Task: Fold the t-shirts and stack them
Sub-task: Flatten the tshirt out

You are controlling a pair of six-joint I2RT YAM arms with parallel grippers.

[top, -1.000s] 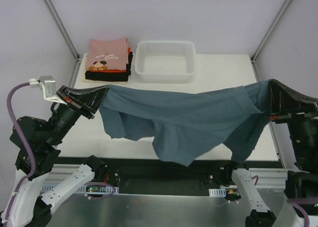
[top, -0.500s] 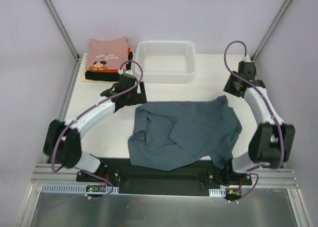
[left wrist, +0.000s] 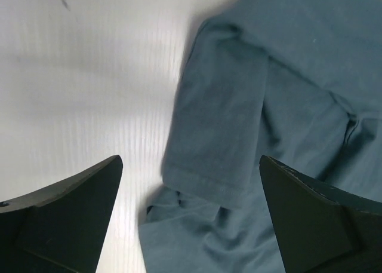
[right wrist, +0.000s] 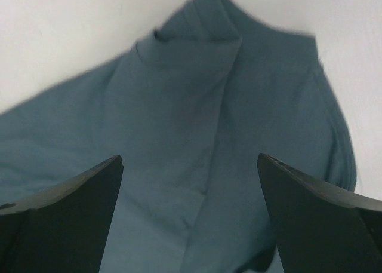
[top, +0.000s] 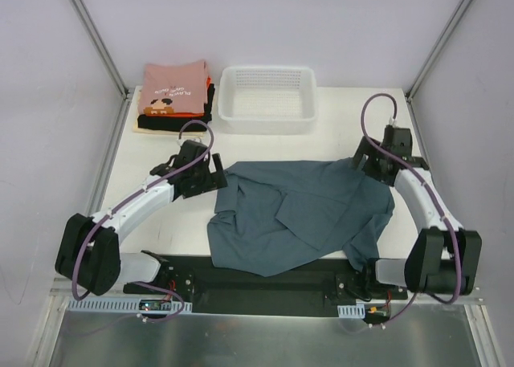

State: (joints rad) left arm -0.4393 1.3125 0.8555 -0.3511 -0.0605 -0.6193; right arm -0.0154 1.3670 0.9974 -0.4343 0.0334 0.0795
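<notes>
The left gripper (top: 214, 177) had its fingers spread wide with nothing between them. In its wrist view it (left wrist: 190, 160) hung over a folded sleeve of the slate blue-grey t-shirt (left wrist: 222, 135). Its arm reached from the lower left of the overhead view, bent at the elbow, low over the table (top: 152, 154). The right gripper (top: 363, 160) was also spread and held nothing, poised over the shirt's upper right corner (right wrist: 209, 129). Its arm curved in from the lower right.

At the top centre stood the white mesh basket (top: 267, 124), its mesh floor in plain view. Just left of it sat a folded stack, a pink printed tee (top: 173, 86) on top and a black one (top: 171, 124) at the bottom.

The blue-grey t-shirt (top: 297, 214) lay crumpled on the table between the two grippers, its near edge draped over the front.
</notes>
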